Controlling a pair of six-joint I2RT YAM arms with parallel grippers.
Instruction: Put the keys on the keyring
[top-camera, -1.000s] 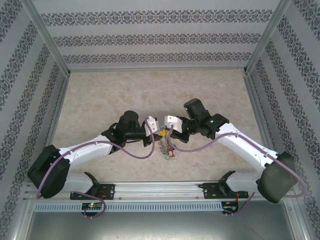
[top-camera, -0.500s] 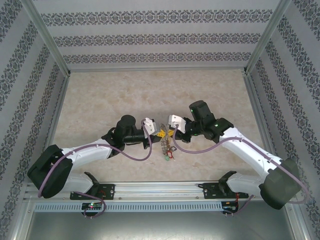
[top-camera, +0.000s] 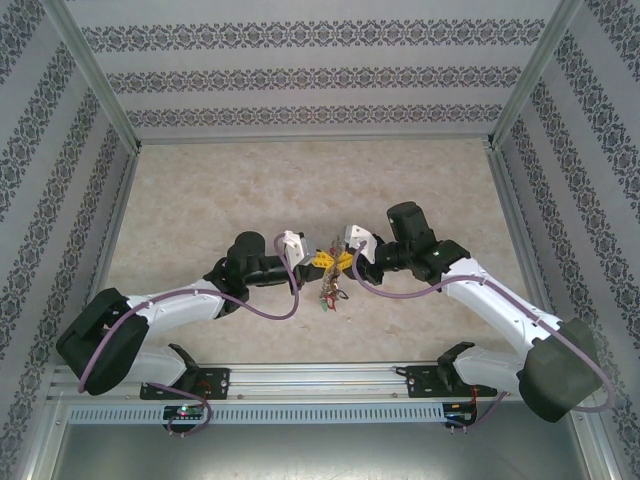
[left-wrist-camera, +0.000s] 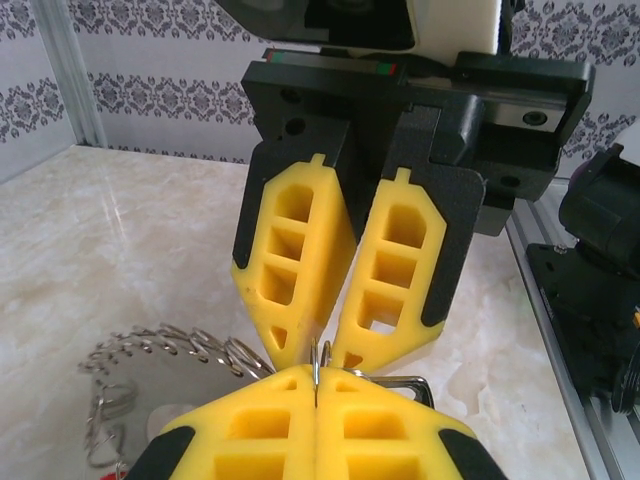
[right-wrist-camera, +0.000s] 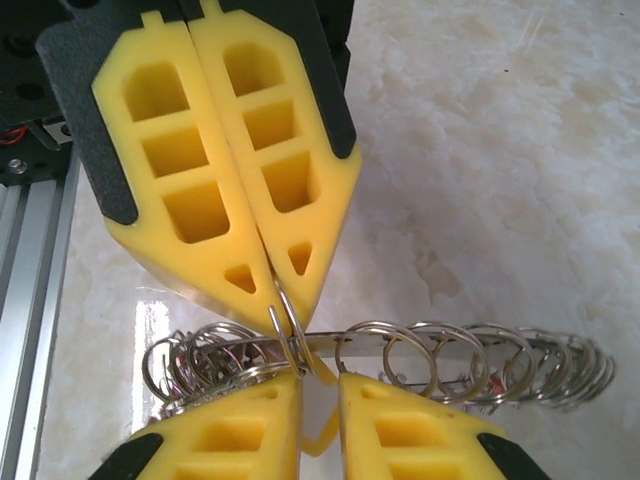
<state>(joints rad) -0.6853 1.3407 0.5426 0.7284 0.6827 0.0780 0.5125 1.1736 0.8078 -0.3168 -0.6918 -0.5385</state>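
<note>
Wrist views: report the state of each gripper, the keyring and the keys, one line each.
left gripper: shut on a small split ring.
right gripper: tips a narrow gap apart, flanking that ring; whether it grips cannot be told.
keyring: threaded with many small rings, lying sideways beside the fingertips.
keys: bunched by the grippers, too small to tell whether they are on or off the keyring.

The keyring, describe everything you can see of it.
The keyring is a shiny silver-grey metal hoop strung with many small split rings; coloured tags hang below it in the top view. It sits between the two arms: the left gripper is shut on one small ring, and the right gripper has its fingers just beside, grip unclear.
</note>
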